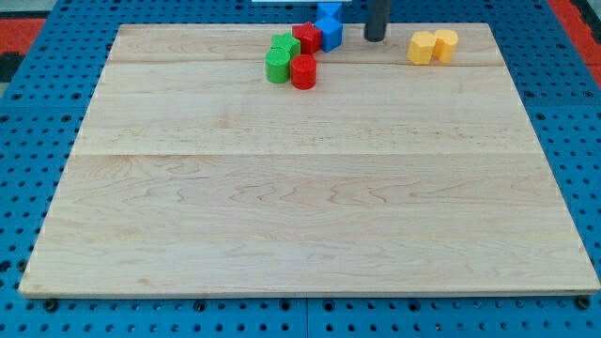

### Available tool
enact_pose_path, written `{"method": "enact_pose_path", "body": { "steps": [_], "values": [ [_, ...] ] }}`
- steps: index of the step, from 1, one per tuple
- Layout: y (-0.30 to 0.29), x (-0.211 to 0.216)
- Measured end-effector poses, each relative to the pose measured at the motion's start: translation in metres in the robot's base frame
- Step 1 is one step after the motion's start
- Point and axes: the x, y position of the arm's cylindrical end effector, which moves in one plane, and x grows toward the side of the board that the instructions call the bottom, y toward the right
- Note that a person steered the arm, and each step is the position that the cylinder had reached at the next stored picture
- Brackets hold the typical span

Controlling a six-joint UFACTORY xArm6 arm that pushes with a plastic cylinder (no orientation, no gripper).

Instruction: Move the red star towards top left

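Note:
The red star (pixel 305 38) lies near the board's top edge, wedged between a green block (pixel 285 46) on its left and a blue block (pixel 329 34) on its right. A red cylinder (pixel 302 71) stands just below it, next to a second green block (pixel 277 67). My tip (pixel 376 39) is a dark rod end at the top of the view, to the right of the blue block and apart from it, about a block's width away. It touches no block.
Another blue block (pixel 329 10) sits at the top edge above the first. Two yellow blocks (pixel 431 45) lie side by side to the right of my tip. The wooden board (pixel 300 188) rests on a blue pegboard.

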Motion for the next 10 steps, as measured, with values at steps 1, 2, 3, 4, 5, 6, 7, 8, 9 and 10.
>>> {"method": "enact_pose_path", "body": {
  "steps": [1, 2, 3, 4, 5, 6, 7, 8, 9, 10],
  "values": [
    [0.005, 0.009],
    [0.008, 0.009],
    [0.036, 0.009],
    [0.044, 0.010],
    [0.044, 0.010],
    [0.002, 0.010],
    [-0.023, 0.004],
    [-0.089, 0.002],
    [-0.193, 0.003],
    [-0.228, 0.006]
  ]
}}
